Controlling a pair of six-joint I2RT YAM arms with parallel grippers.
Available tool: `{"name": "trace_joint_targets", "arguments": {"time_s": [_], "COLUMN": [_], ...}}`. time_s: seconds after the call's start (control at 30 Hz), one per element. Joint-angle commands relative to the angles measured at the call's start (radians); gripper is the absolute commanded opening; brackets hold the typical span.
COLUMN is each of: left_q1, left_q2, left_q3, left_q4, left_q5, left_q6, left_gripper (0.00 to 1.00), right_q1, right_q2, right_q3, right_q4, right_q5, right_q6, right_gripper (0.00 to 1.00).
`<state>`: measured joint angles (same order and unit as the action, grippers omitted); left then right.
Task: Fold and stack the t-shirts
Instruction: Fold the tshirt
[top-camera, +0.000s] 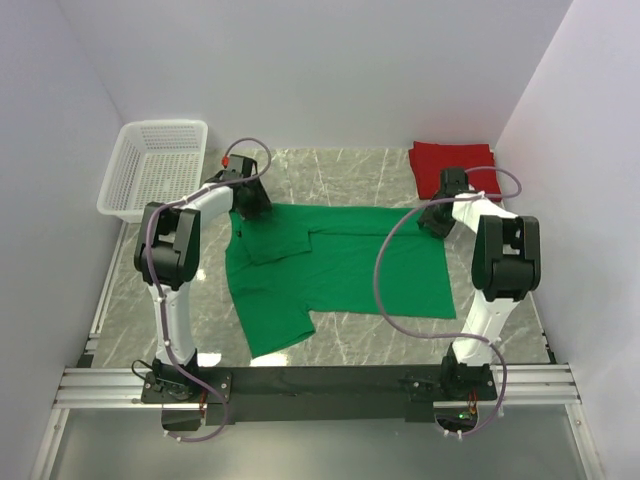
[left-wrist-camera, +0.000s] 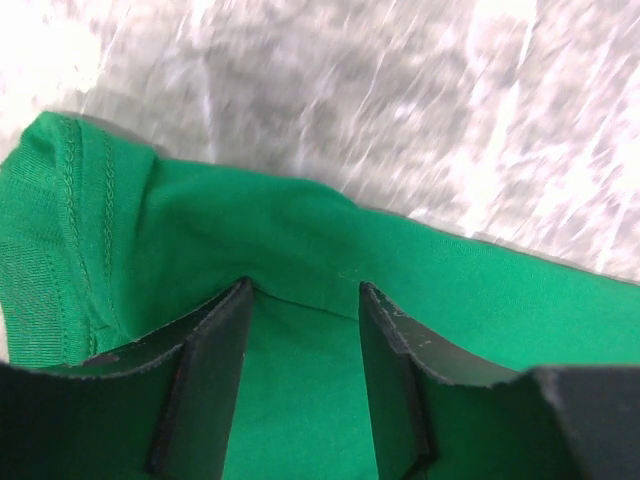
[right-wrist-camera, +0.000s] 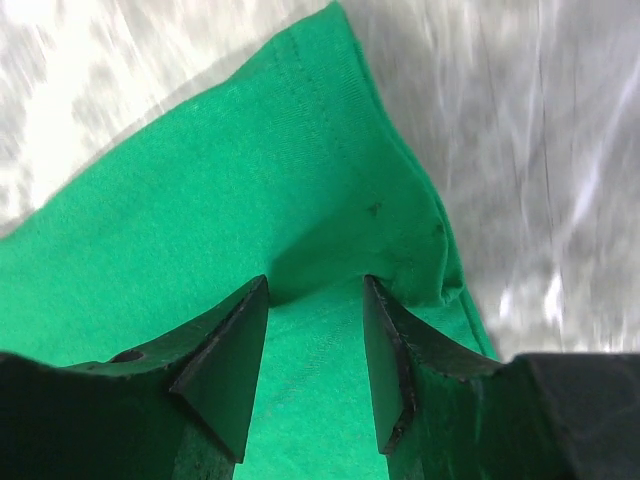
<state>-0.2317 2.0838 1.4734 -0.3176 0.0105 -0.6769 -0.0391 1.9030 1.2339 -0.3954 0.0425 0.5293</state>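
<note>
1. Cloth of the green t-shirt (left-wrist-camera: 300, 230) fills the gap of the left gripper (left-wrist-camera: 305, 292), whose jaws straddle a raised fold beside a stitched hem.
2. Between the jaws of the right gripper (right-wrist-camera: 315, 285), a corner of the same shirt lies.
3. Nearward of both jaws, the shirt lies spread on the table (top-camera: 400, 345).
4. Just beyond the right jaws lies the red t-shirt (top-camera: 452, 160), folded.

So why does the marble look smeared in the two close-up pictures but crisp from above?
Probably the stone's gloss, seen close up. Left wrist: the marble table is streaked, though the green shirt is sharp down to its stitching. Right wrist: the same, with glare on the stone. Top external: evenly lit, crisp, soft shadows.
</note>
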Motion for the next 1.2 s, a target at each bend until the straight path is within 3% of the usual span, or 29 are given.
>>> {"name": "trace_joint_targets", "arguments": {"time_s": [0.0, 0.2, 0.33, 0.5, 0.93, 1.03, 1.17], "left_q1": [0.015, 0.022, 0.051, 0.074, 0.074, 0.074, 0.078], "left_q2": [0.056, -0.068, -0.158, -0.125, 0.03, 0.05, 0.052], "left_q3": [0.031, 0.002, -0.03, 0.037, 0.139, 0.142, 0.157], "left_q4": [-0.012, 0.008, 0.038, 0.011, -0.024, -0.04, -0.07], "left_q5": [0.02, -0.006, -0.113, -0.19, -0.236, -0.265, -0.323], "left_q6": [-0.047, -0.041, -0.026, 0.013, 0.05, 0.053, 0.039], "left_gripper": [0.54, 0.61, 0.61, 0.58, 0.45, 0.31, 0.24], "right_q1": [-0.042, -0.061, -0.058, -0.056, -0.044, -0.044, -0.044], "right_q2": [0.073, 0.031, -0.045, -0.13, -0.171, -0.182, -0.209], "right_q3": [0.078, 0.128, 0.07, 0.018, -0.045, -0.057, -0.073], "right_q4": [-0.043, -0.043, 0.001, 0.049, 0.082, 0.079, 0.069], "right_q5": [0.025, -0.004, -0.039, -0.11, -0.178, -0.17, -0.15], "right_q6": [-0.015, -0.025, -0.009, 0.012, 0.023, 0.02, 0.018], "right_gripper": [0.5, 0.5, 0.5, 0.5, 0.48, 0.48, 0.48]}}
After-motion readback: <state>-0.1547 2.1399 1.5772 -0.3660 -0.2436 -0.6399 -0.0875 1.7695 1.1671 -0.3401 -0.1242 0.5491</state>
